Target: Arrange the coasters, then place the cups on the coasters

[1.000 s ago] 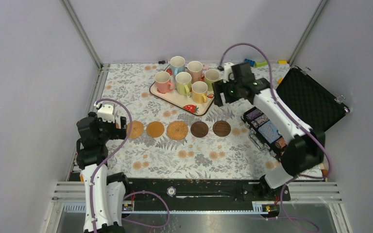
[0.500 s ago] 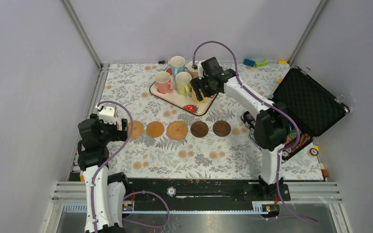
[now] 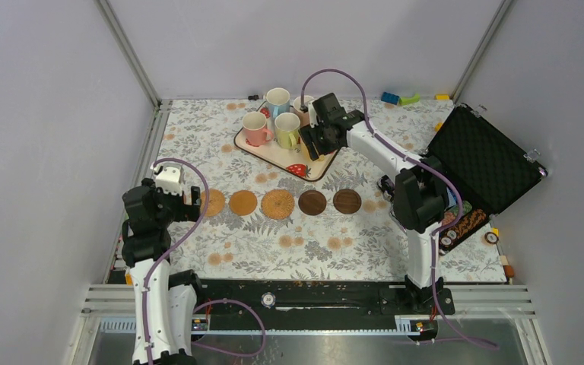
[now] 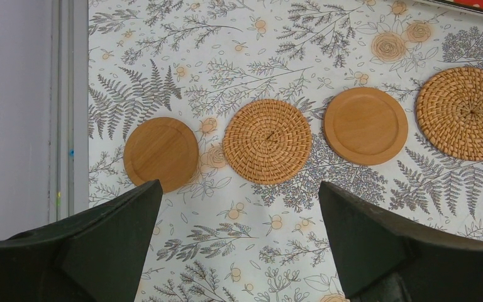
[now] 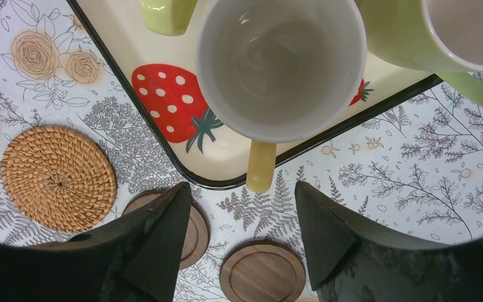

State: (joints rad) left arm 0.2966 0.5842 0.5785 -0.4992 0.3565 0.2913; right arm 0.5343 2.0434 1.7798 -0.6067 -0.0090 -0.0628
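Six coasters (image 3: 277, 204) lie in a row across the bench (image 3: 327, 243), each apart from the next: tan, woven, tan, woven, then two dark coasters (image 3: 312, 202) at the right end. The left tool (image 4: 239, 185) hangs above the row's left end, jaws spread wide with nothing between them; in the top view it hides the leftmost tan coaster (image 4: 161, 153). The cups (image 3: 256, 128) in view stand upright on the tray (image 5: 116, 34) at the far side of the bench, none on a coaster; some are hidden under the right arm. The right tool (image 5: 242, 187) hovers over the tray's near edge, jaws partly apart and gripping nothing. The yellow cup (image 5: 281, 63) sits just beyond its fingertips; its handle (image 5: 261, 165) overhangs the tray's rim and points back between them, touching neither. A green cup (image 5: 402, 31) stands just beside it on the right. An open black case (image 3: 487, 156) lies at the bench's right edge.
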